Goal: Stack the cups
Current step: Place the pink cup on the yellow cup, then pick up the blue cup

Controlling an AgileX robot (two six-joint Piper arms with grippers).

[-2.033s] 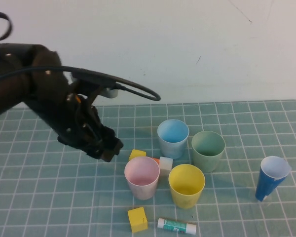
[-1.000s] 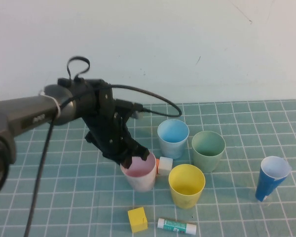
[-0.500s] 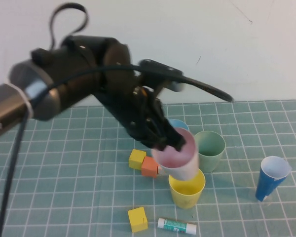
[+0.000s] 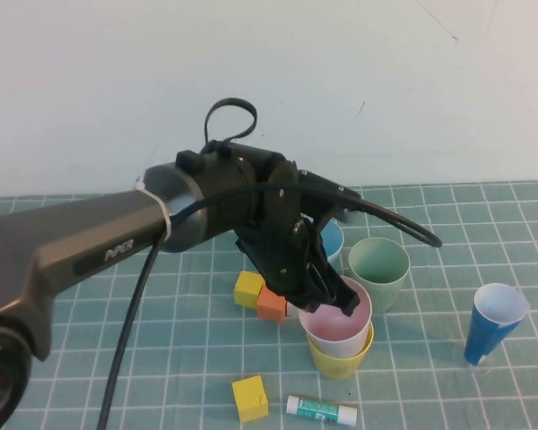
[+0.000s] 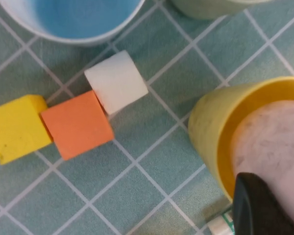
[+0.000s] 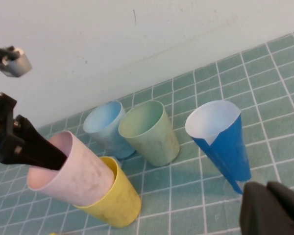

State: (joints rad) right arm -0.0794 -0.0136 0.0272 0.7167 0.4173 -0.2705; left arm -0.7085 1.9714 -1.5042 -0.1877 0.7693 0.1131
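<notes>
Blue cup (image 4: 332,240) mostly hidden behind left arm; right end effector (image 6: 272,211) cut off by picture edge.

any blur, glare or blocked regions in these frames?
High view: sharp, even light, no glare; left gripper, shut on the pink cup inside the yellow cup, hides much of the blue cup. Left wrist view: dark fingertip blurred. Right wrist view: right gripper, shut, is a dark blur.

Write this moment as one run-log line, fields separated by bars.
left claw: shut on pink cup | pink cup: in yellow cup | right claw: shut, parked | blue, green cups: unstacked
</notes>
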